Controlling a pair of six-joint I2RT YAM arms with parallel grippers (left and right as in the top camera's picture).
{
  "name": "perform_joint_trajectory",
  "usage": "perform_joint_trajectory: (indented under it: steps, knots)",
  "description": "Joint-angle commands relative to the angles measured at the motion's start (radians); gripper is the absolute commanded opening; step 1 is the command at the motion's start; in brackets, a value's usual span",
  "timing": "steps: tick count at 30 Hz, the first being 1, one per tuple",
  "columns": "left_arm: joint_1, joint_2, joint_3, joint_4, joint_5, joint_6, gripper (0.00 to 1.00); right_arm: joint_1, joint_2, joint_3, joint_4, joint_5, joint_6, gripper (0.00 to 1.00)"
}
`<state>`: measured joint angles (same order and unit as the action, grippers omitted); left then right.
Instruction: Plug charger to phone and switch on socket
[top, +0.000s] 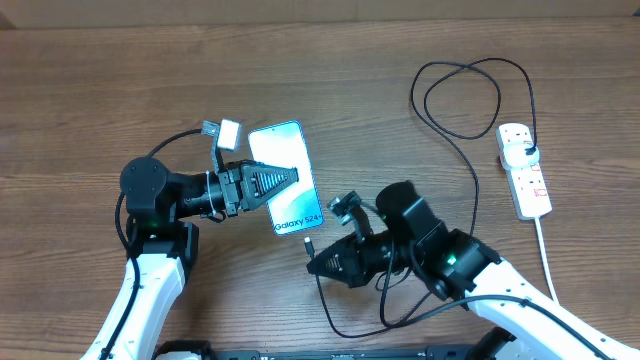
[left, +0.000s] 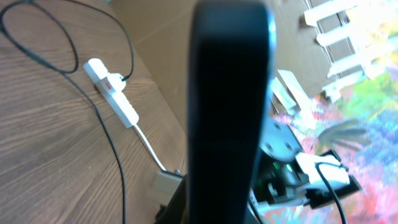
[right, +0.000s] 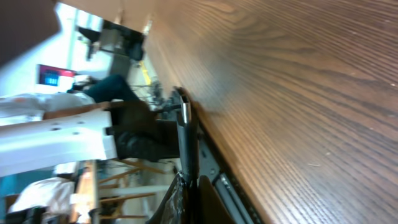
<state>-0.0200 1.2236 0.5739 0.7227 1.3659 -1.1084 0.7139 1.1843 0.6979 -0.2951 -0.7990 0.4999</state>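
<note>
A: right gripper (top: 316, 262) status?
B: pinched on the charger (top: 310, 243) tip, just beside the phone (top: 283, 148) bottom edge. left gripper (top: 275, 183) clamps the phone, screen up.
A: socket (top: 530, 185)?
B: far right on the table (top: 100, 80). Charger's white plug sits in its end outlet.

Overhead top-down; wrists low, oblique; left shares socket (top: 524, 168).

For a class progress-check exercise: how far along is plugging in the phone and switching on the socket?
Done: the charger plug looks seated in the socket. In hand: the left gripper holds the phone; the right gripper holds the charger tip just short of it. Left: insert the tip, then switch the socket on.
</note>
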Motion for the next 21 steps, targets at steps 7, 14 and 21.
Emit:
perform_joint_trajectory:
  steps: [7,14,21]
  knots:
    - [-0.005,-0.006,0.006,0.181,-0.051,-0.194,0.04,-0.132,-0.008,-0.034,0.139,-0.323,-0.059,0.04]
    - [-0.005,-0.006,0.006,0.183,-0.138,-0.307,0.04,-0.135,0.027,-0.057,0.255,-0.36,-0.059,0.04]
    - [-0.005,-0.006,0.006,0.171,-0.128,-0.308,0.04,-0.135,0.037,-0.056,0.27,-0.411,-0.059,0.04]
